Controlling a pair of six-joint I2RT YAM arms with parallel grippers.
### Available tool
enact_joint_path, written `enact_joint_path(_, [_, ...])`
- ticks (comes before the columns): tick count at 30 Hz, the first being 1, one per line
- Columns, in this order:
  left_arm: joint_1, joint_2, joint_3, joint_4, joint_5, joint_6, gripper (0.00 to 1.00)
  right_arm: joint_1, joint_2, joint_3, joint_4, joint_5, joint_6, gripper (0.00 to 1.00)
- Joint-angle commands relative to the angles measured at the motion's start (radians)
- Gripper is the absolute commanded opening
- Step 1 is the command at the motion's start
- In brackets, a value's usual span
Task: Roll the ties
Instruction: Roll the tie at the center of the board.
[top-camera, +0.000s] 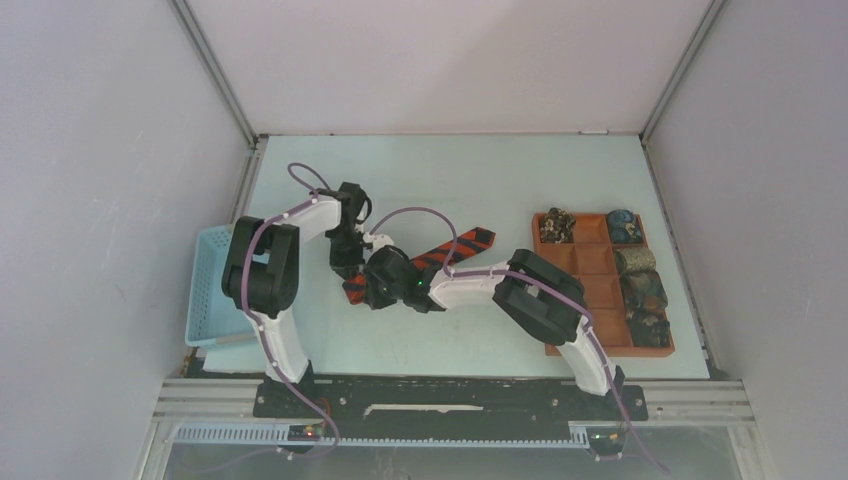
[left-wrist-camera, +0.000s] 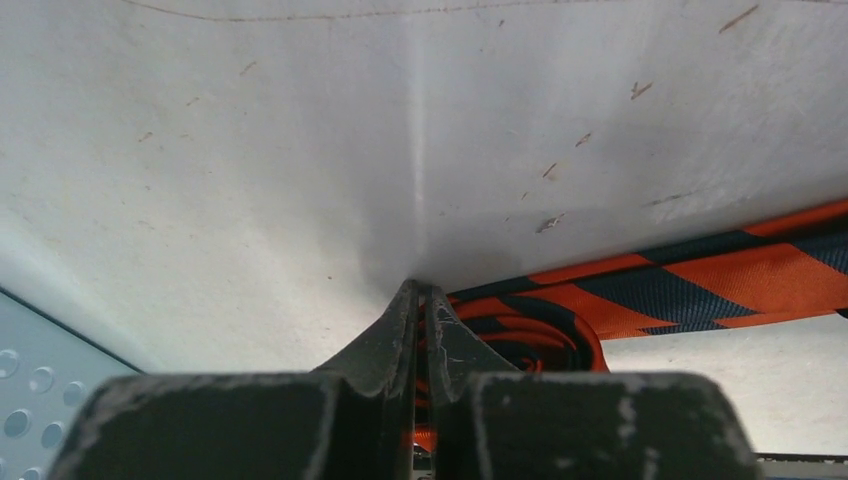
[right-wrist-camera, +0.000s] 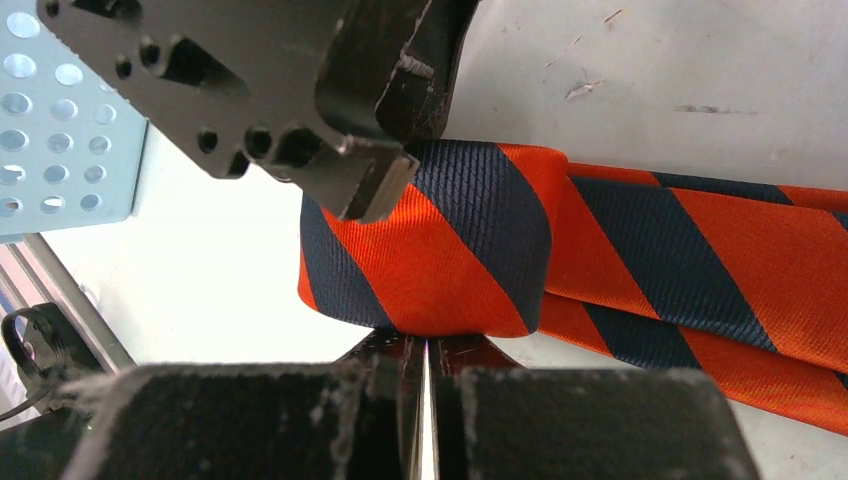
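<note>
pale tabletop (top-camera: 480, 170) below, left gripper (left-wrist-camera: 422, 292) reaches down pinching striped tie (right-wrist-camera: 450, 250); right gripper (right-wrist-camera: 425, 345), closed, faces it.

You see the orange-and-navy striped tie (top-camera: 462, 243) lying flat near centre. Its free length runs out toward two o'clock, and its eight-o'clock end is wound into a partial roll (right-wrist-camera: 430, 255). Five finished rolls (top-camera: 643, 290), patterned in dark blue, olive and brown, sit apart at three o'clock.

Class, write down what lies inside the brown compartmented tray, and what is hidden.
Five rolled ties lie in the tray: one at its far left corner, four down its right column. Other visible compartments hold nothing. The right arm covers the near left compartments, so those cannot be checked.
</note>
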Motion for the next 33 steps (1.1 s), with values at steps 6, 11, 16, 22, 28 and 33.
enact_joint_path(6, [-0.01, -0.043, 0.081, -0.035, -0.138, -0.015, 0.12, 0.026, -0.111, -0.03, 0.031, 0.031, -0.062, 0.0])
enact_joint_path(11, [0.015, -0.128, 0.099, -0.052, -0.213, -0.033, 0.19, 0.027, -0.226, -0.103, 0.028, 0.009, -0.129, 0.0])
enact_joint_path(16, [0.036, -0.269, 0.082, -0.06, -0.288, -0.057, 0.32, 0.012, -0.331, -0.128, -0.011, -0.005, -0.188, 0.0])
enact_joint_path(22, [0.038, -0.485, -0.032, -0.01, -0.308, -0.138, 0.5, -0.065, -0.383, -0.127, 0.006, -0.128, -0.159, 0.0])
enact_joint_path(28, [0.04, -0.734, -0.252, 0.138, -0.234, -0.264, 0.73, -0.139, -0.311, -0.066, -0.001, -0.274, -0.127, 0.0])
enact_joint_path(33, [0.039, -0.884, -0.415, 0.231, -0.196, -0.345, 0.77, -0.158, -0.242, 0.0, -0.024, -0.357, -0.113, 0.0])
